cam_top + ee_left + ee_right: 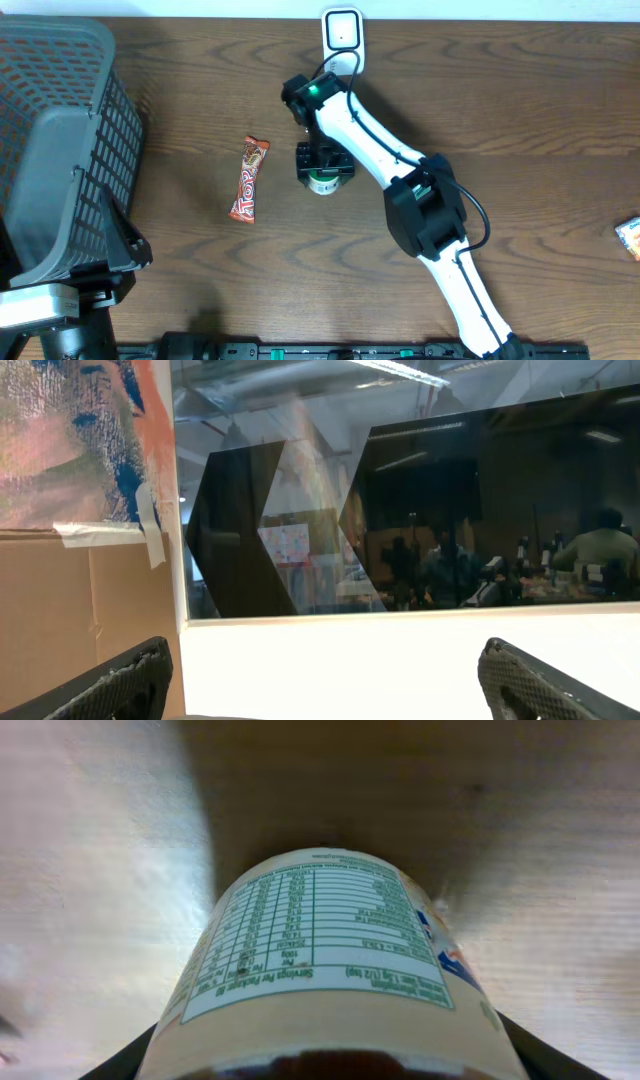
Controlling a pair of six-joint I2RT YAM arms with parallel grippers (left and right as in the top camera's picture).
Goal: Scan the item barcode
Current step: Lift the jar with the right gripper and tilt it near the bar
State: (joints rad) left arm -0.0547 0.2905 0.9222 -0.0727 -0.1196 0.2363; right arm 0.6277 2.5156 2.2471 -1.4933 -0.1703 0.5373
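Observation:
The item is a jar (325, 950) with a cream label that shows a nutrition table; no barcode shows on this side. From overhead its green-rimmed top (321, 182) is visible, standing on the table under my right gripper (322, 160). That gripper (330, 1065) is shut on the jar, whose sides fill the gap between the two dark fingers (125, 1062). A white scanner (342, 30) stands at the table's far edge, a short way behind the jar. In the left wrist view my left gripper (325, 652) is open and empty, facing a window, away from the table.
A red TOP candy bar (249, 178) lies left of the jar. A grey mesh basket (60, 70) fills the left side. A small snack packet (630, 237) lies at the right edge. The right arm (430, 210) stretches diagonally from the front.

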